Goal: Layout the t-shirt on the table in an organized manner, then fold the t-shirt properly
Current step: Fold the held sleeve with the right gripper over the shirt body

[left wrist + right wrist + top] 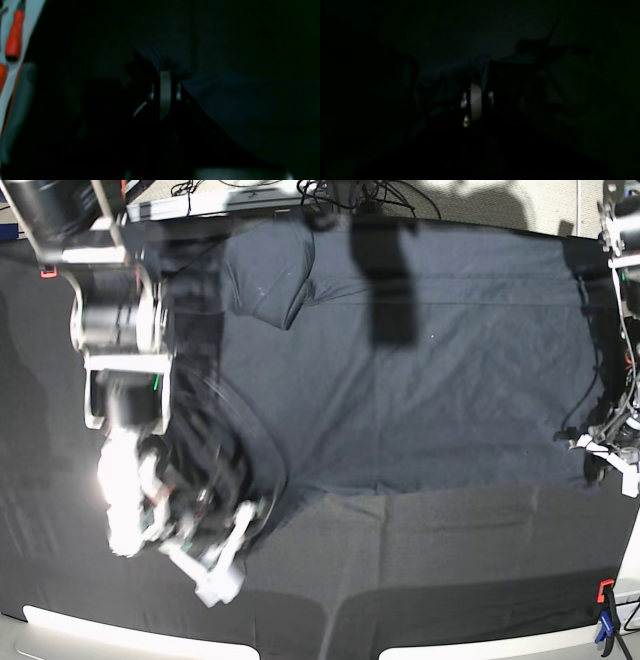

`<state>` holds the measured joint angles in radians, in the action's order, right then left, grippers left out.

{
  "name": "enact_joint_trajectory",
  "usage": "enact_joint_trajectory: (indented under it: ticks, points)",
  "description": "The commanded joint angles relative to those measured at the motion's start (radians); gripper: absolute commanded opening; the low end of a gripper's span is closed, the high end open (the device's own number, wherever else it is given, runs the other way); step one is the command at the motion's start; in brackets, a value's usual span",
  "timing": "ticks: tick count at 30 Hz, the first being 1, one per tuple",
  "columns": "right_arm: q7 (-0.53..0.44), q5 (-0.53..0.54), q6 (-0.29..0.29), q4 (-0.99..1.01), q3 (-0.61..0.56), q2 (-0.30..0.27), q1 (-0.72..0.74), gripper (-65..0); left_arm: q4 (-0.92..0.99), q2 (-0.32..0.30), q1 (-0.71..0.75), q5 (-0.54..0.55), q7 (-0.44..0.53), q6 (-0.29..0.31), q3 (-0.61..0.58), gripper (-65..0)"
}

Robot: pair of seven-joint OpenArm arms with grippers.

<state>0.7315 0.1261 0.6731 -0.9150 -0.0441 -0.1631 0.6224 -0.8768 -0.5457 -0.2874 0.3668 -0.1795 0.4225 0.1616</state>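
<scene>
The dark charcoal t-shirt (420,370) lies spread over the far half of the black table (450,560), with a sleeve at the far left. My right gripper (255,520) is at the shirt's near-left corner, where the cloth curls up. In the dark right wrist view its fingers (476,100) are closed, with a fold of shirt (460,67) at the tip. My left gripper (595,460) is at the shirt's right edge. In the left wrist view its fingers (165,92) are closed on bunched shirt cloth (225,100).
A red clamp (605,588) and a blue clamp (603,630) sit at the table's near-right corner. A red clamp handle (15,35) shows in the left wrist view. Cables (350,192) lie beyond the far edge. The white rim (100,625) runs along the front.
</scene>
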Motion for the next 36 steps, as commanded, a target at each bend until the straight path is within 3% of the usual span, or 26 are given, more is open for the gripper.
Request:
enact_joint_trajectory:
  ticks: [1, 7, 11, 14, 21, 25, 31, 36]
  points:
    - [-0.018, 0.005, 0.007, -0.063, -0.018, -0.003, 0.003, -65.0, -0.042, -0.022, 0.008, 0.012, 0.024, -0.001, 0.021, -65.0]
    - [-0.034, -0.019, 0.0, -0.373, -0.029, -0.004, -0.205, -65.0, -0.201, -0.017, 0.149, 0.074, 0.046, 0.001, 0.19, -65.0]
    - [-0.04, -0.019, -0.001, -0.537, -0.019, -0.03, -0.312, -65.0, -0.254, -0.017, 0.209, 0.114, 0.03, 0.103, 0.275, -65.0]
    - [-0.035, -0.019, -0.011, -0.641, -0.015, -0.06, -0.385, -65.0, -0.271, -0.017, 0.243, 0.132, 0.02, 0.146, 0.283, -65.0]
    - [-0.047, -0.025, -0.032, -0.809, 0.091, -0.084, -0.533, -65.0, -0.271, -0.017, 0.277, 0.179, -0.028, 0.152, 0.283, -65.0]
    - [-0.077, -0.021, -0.032, -0.858, 0.15, -0.084, -0.606, -65.0, -0.271, -0.017, 0.277, 0.215, -0.066, 0.218, 0.283, -65.0]
    - [-0.092, -0.011, -0.032, -0.945, 0.227, -0.086, -0.704, -65.0, -0.271, -0.017, 0.277, 0.215, -0.091, 0.222, 0.283, -65.0]
    - [-0.093, -0.012, -0.032, -0.951, 0.226, -0.086, -0.757, -65.0, -0.271, -0.017, 0.277, 0.215, -0.14, 0.222, 0.301, -65.0]
